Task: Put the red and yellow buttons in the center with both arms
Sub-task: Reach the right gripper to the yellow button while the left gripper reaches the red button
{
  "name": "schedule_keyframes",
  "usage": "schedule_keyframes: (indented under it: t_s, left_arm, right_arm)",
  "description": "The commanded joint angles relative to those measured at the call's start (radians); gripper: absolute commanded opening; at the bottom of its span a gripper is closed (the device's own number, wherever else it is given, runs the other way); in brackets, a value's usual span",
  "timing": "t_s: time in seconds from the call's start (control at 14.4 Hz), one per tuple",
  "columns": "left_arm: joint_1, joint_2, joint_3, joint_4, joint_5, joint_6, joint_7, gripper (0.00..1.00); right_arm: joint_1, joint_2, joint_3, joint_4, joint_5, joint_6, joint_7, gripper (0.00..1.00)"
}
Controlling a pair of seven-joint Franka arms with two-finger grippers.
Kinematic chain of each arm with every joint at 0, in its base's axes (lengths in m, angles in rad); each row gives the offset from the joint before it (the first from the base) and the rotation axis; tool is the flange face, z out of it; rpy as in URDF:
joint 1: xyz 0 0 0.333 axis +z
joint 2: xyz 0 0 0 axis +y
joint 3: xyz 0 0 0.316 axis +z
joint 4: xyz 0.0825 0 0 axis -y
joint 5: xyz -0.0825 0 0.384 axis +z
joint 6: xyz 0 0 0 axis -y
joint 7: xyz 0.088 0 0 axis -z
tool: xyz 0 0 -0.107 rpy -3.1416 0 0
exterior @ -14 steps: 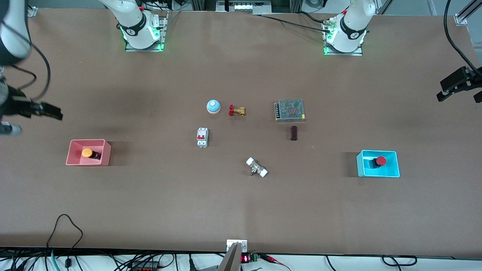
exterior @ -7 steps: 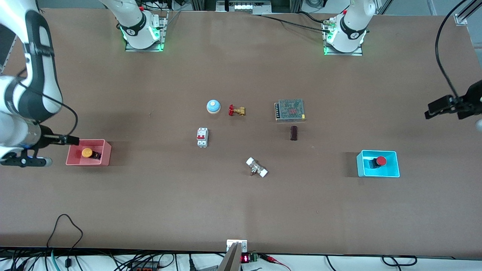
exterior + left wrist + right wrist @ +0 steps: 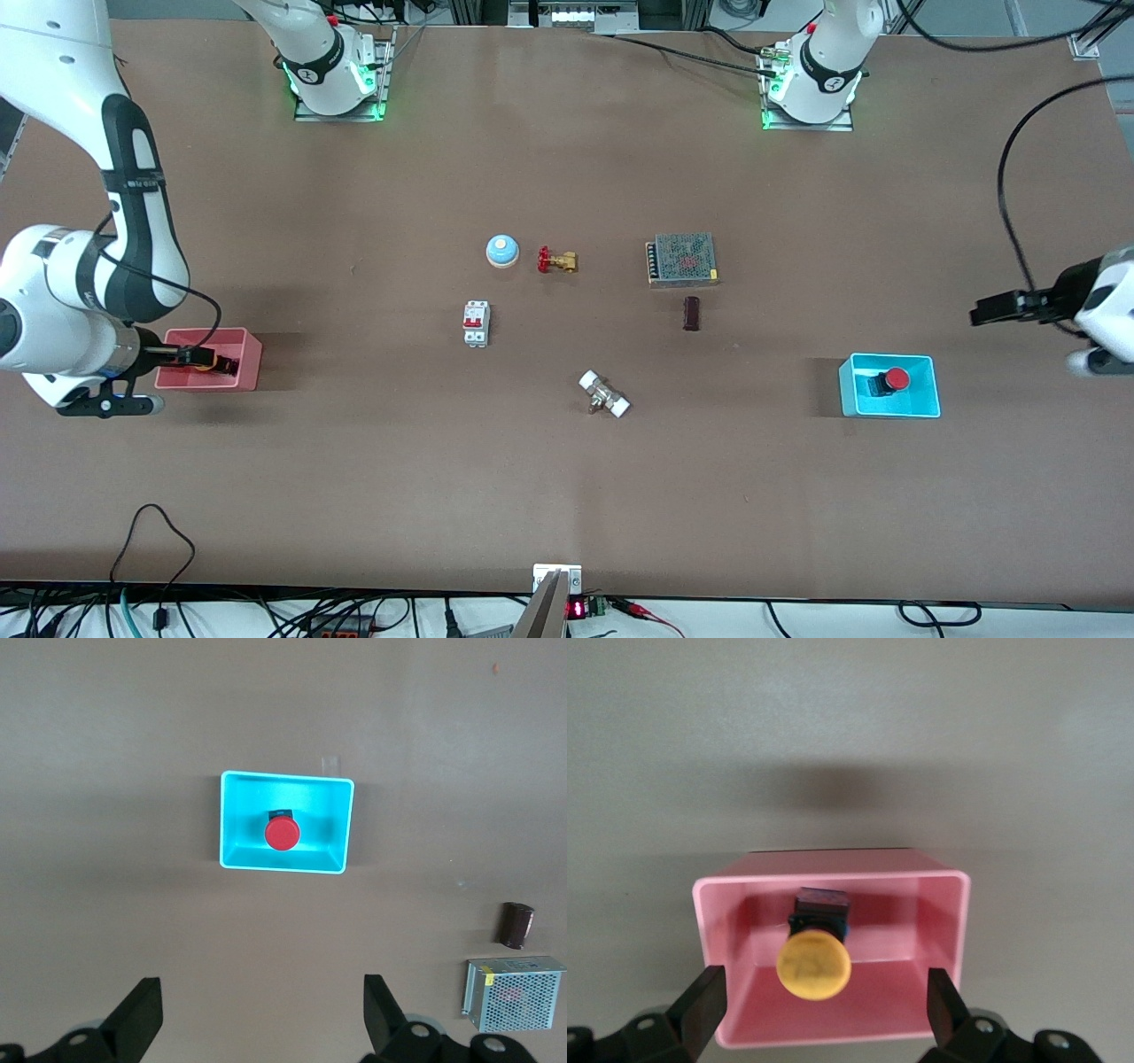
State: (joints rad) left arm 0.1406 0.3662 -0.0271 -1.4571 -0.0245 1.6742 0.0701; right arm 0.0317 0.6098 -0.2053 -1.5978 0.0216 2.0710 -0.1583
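- I have the right gripper (image 3: 182, 355) over the pink bin (image 3: 250, 365) at the right arm's end of the table, jaws spread wide on either side of the bin in the right wrist view, holding nothing.
- The yellow button (image 3: 814, 964) lies inside the pink bin (image 3: 951, 912), cap up toward my wrist camera, black body against the bin floor. No contact with it yet.
- The left gripper (image 3: 992, 312) hangs over bare table beside the cyan bin (image 3: 917, 409), toward the left arm's end; its fingers (image 3: 138, 1024) are parted and empty.
- The red button (image 3: 897, 379) sits in the cyan bin (image 3: 234, 819), untouched.
- Taking the breaker switch (image 3: 477, 322) as my landmark: the open tabletop (image 3: 549, 478) nearer the front camera than it is where I judge both buttons should end up. Neither is there.
- My read on progress: 0 of 2 buttons moved. Both arms are only on approach, the right one closer to a grasp than the left.
- What remains, as I judge it: 2 descents, 2 grasps, 2 carries to the middle, 2 releases.
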Motion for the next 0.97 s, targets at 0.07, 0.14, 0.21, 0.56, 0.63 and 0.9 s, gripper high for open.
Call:
schedule_keyframes:
  t_s: [0.07,0.14,0.21,0.56,0.63,0.9]
  left_arm:
    - [-0.006,0.129,-0.005,0.061,-0.006,0.059,-0.009,1.00]
    - [-0.006,0.146,-0.008,0.049,-0.012,0.118,-0.009,1.00]
    - [-0.004,0.166,-0.008,0.032,-0.014,0.160,-0.009,1.00]
    - [-0.016,0.252,-0.008,0.014,-0.003,0.223,-0.009,1.00]
    - [-0.018,0.264,-0.007,0.009,-0.003,0.225,-0.009,1.00]
    - [-0.024,0.292,-0.007,-0.037,-0.003,0.265,-0.010,1.00]
  right_arm:
    - [-0.012,0.028,0.007,0.012,0.029,0.011,-0.023,1.00]
    - [-0.012,0.030,0.007,0.012,0.026,0.011,-0.027,1.00]
    - [-0.010,0.036,0.007,0.012,0.026,0.011,-0.033,1.00]
    - [-0.019,0.053,0.007,0.010,0.026,0.006,-0.064,1.00]
    - [-0.019,0.056,0.007,0.010,0.028,0.003,-0.064,1.00]
    - [-0.022,0.058,0.006,0.010,0.028,-0.002,-0.082,0.74]
